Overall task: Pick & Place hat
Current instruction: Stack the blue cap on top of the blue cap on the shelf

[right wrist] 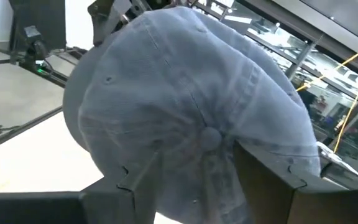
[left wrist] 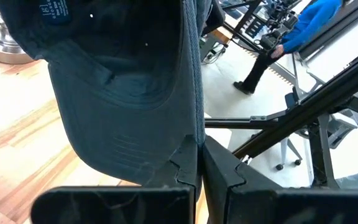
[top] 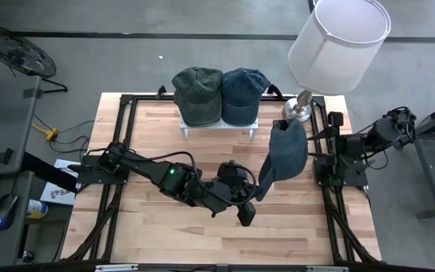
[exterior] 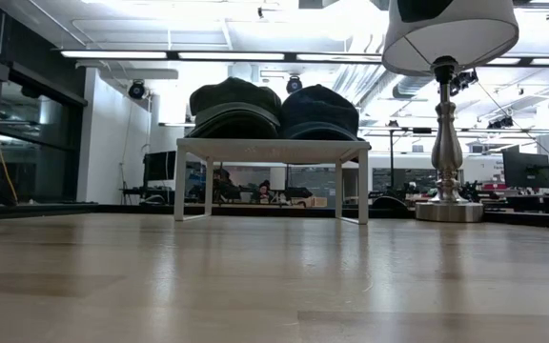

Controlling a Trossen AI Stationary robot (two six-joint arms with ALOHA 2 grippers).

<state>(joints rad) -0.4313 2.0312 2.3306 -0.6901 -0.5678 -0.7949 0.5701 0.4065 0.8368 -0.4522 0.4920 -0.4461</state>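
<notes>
- a dark blue hat point(top: 287, 151) is up off the wooden surface point(top: 157, 136), hanging right of centre, just in front of the lamp point(top: 337, 41)
- the left gripper point(top: 257, 187) reaches across from the left side and has the hat's brim; in the left wrist view its fingers point(left wrist: 185, 167) are nearly together with the brim edge pinched between them, and the hat's inside faces the camera
- the right gripper point(top: 314, 148) comes in from the right edge and meets the hat's crown; in the right wrist view the crown fills the shot and the fingers point(right wrist: 263, 171) sit on either side of the top button, not yet closed on the cloth
- so only the left arm has hold of the hat; the right is open at its crown
- two more hats sit side by side on a small white rack point(top: 219, 125) at the back: a green hat point(top: 198, 94) on the left and a blue hat point(top: 244, 94) on the right, touching each other
- the low view shows the rack, those two hats and the lamp with its shade
- a person in blue point(left wrist: 294, 31) shows in the room beyond in the left wrist view
</notes>
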